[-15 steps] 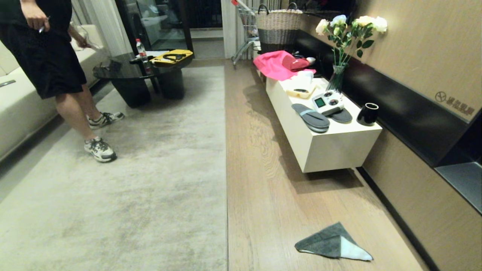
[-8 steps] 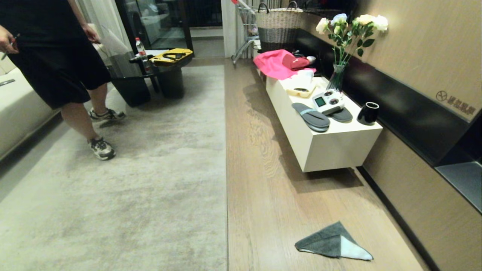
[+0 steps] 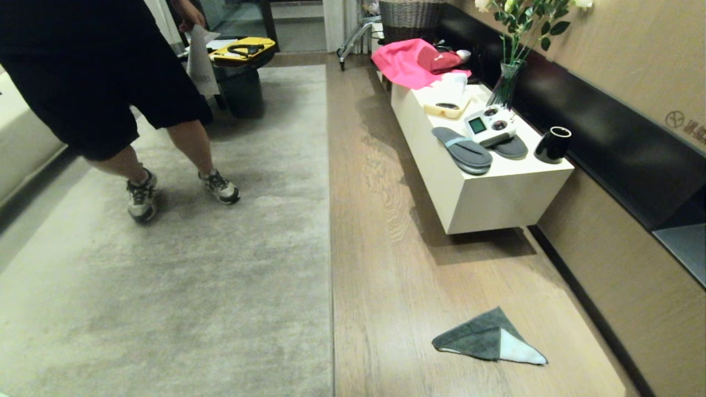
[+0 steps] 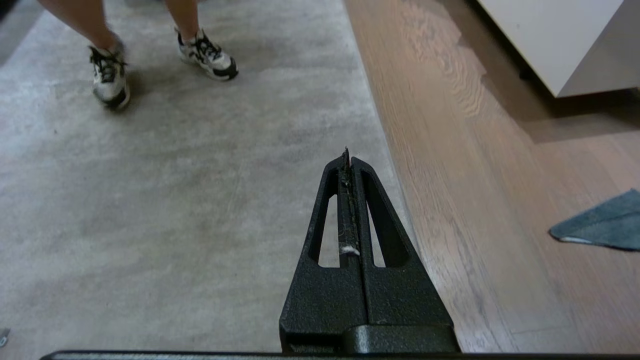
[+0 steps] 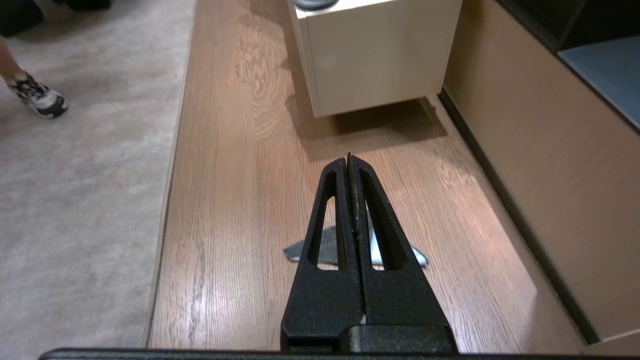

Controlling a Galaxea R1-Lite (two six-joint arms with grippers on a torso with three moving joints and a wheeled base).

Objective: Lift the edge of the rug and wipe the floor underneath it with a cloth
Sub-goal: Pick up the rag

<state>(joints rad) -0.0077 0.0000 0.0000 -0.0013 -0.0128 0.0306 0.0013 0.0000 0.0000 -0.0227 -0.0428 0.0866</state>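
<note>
Both pairs of jaws are pressed together on nothing: the left gripper (image 4: 347, 156) hangs above the mottled beige-grey short-pile rug, the right gripper (image 5: 348, 159) above the light brown wood-grain plank floor (image 3: 380, 231). A person in dark shorts and trainers (image 3: 110, 94) stands on the rug at far left. The rug's straight bound edge (image 3: 332, 248) lies flat down the middle. Further right, the small dark grey cloth with a pale folded corner (image 3: 488, 342) rests on the planks, near the white low cabinet (image 3: 496, 198). Nothing seems begun yet; next, I judge, the right jaws must part and descend onto the cloth.
</note>
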